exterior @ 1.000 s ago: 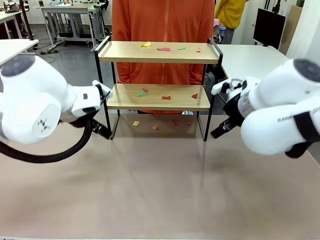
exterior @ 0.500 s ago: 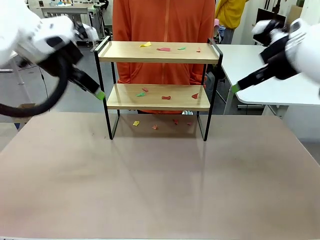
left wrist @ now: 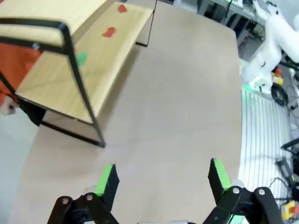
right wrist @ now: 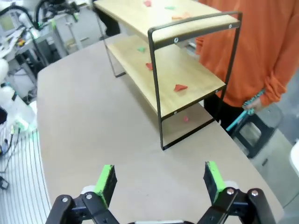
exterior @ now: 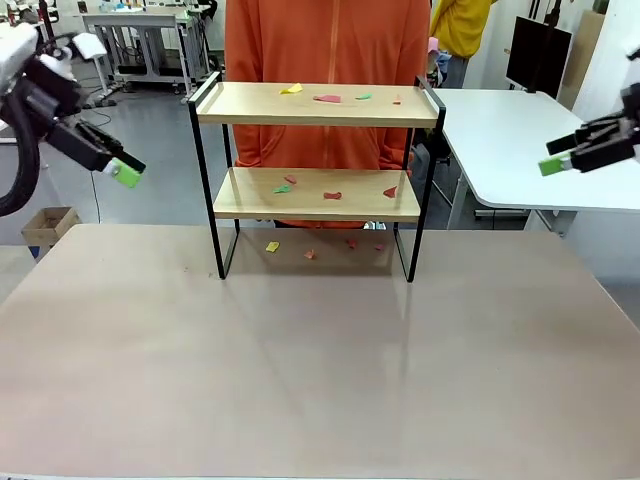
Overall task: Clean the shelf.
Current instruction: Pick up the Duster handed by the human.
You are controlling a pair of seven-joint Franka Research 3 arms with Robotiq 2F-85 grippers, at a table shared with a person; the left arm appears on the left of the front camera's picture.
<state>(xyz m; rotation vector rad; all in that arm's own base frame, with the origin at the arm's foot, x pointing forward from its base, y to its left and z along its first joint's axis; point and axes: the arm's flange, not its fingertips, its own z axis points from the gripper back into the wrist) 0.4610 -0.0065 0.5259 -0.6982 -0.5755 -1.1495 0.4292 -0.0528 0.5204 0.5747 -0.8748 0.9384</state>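
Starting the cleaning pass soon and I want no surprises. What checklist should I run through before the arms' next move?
1. Left gripper open, empty: ok.
2. Right gripper open, empty: ok.
3. Both grippers apart from the shelf: ok.
4. Shelf upright on the table: ok.
5. Boards clean: not ok; paper scraps lie on the top board, the lower board and the table beneath.
6. Hands of the person away from shelf: ok, though they stand close behind it.
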